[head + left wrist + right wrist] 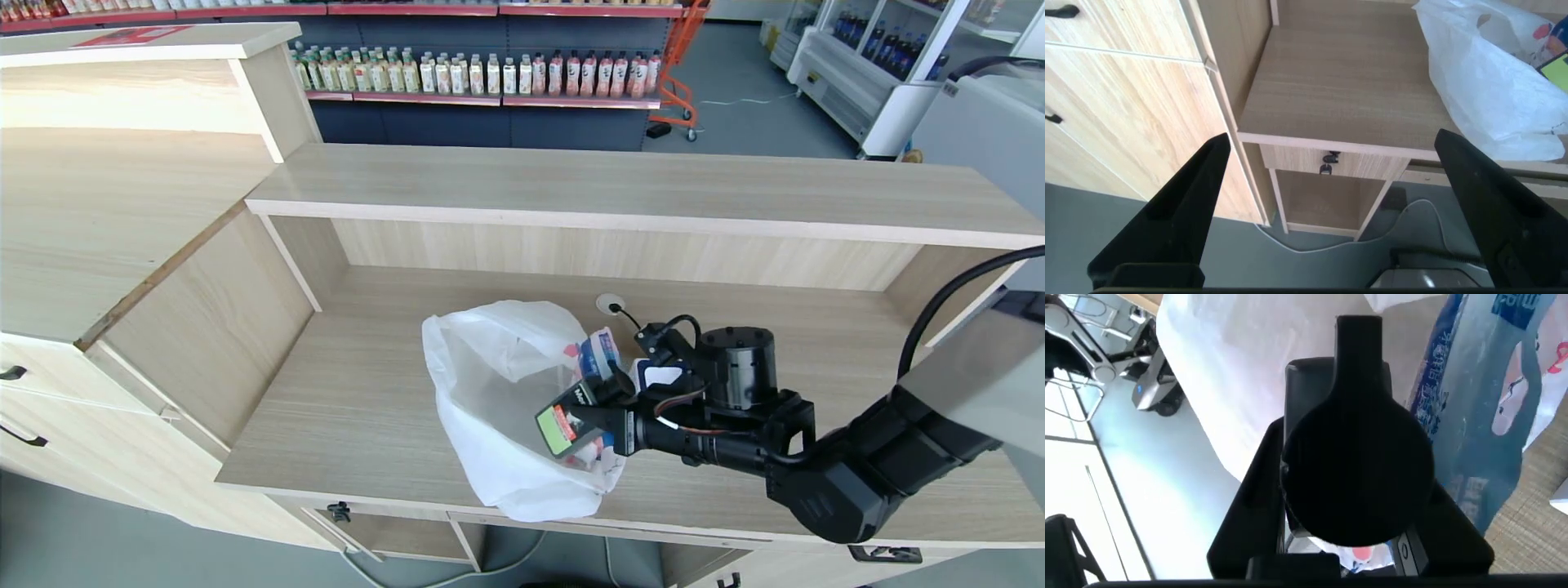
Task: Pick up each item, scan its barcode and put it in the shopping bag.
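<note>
The shopping bag [490,384] lies at the counter's [343,392] six o'clock edge, a blue packet [600,351] already inside. The right gripper [600,412], clamped on a black pump bottle, holds it at the bag's four o'clock mouth, so bagging looks nearly finished. The left gripper [1333,139] hangs with its jaws wide apart and nothing between them.

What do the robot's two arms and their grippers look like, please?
The right arm is black with bulky rounded links, a squat black cylinder at the wrist, thin red and white wires and a thick black cable curving off it. The right gripper is black too. The left gripper has two plain black, wedge-shaped fingers.
</note>
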Controlling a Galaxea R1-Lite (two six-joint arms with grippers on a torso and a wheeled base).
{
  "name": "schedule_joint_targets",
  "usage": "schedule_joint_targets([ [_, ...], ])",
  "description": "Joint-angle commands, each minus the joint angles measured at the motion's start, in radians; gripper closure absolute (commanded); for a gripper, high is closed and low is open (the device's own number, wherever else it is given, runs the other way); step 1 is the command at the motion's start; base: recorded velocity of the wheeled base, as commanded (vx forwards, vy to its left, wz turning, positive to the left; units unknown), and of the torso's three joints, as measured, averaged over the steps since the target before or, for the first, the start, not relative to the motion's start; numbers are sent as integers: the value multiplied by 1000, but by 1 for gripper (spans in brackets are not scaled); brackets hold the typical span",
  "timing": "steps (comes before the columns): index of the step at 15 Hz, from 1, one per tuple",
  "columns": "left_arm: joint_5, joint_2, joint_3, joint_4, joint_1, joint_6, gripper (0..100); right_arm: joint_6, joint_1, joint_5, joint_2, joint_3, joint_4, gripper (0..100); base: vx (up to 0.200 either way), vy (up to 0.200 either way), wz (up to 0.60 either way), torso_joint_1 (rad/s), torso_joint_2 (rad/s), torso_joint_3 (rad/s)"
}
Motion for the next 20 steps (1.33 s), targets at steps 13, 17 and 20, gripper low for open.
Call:
schedule_joint_targets([
  [13,0,0,0,0,0,0,0,-174,51,0,192,-191,6,100,0,0,0,0,0,0],
  [17,0,0,0,0,0,0,0,-168,63,2,204,-227,9,0,0,0,0,0,0,0],
  [20,0,0,0,0,0,0,0,-154,55,5,193,-249,11,0,0,0,0,0,0,0],
])
